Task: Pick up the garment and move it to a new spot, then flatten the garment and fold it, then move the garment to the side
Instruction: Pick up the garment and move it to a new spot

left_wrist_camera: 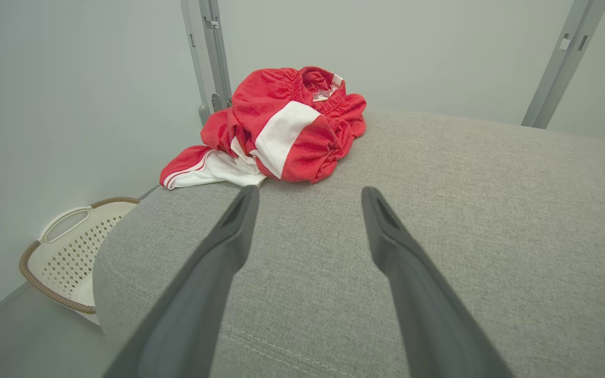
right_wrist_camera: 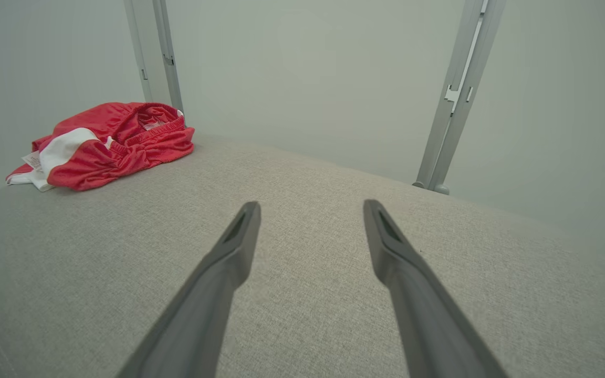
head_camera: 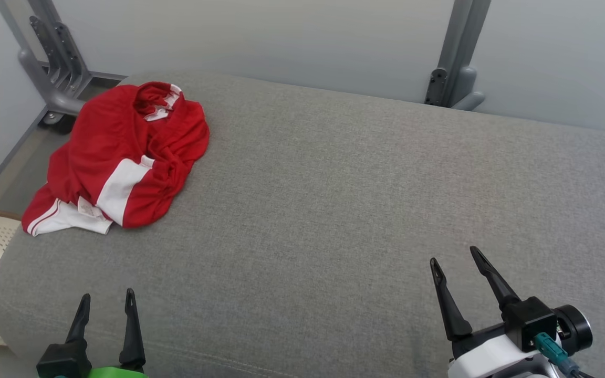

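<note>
Garment heaped at the far left corner: my left arm is the nearer one.
On the broad grey fabric cushion [head_camera: 360, 210], the crumpled red-and-white sports garment [head_camera: 124, 152] lies against the left edge, its long axis running from that edge back toward the far corner. My left gripper [head_camera: 108, 294] hovers at the near edge almost straight below it, jaws spread and empty. The right gripper [head_camera: 454, 255] is well apart, also spread and empty.

You face a lab-style test booth: plain pale wall panels [head_camera: 260, 37] with grey metal frame posts [head_camera: 457, 52], a grey upholstered pad [head_camera: 334, 210], a cream laundry basket [left_wrist_camera: 71, 247] on the floor [left_wrist_camera: 19, 346].
</note>
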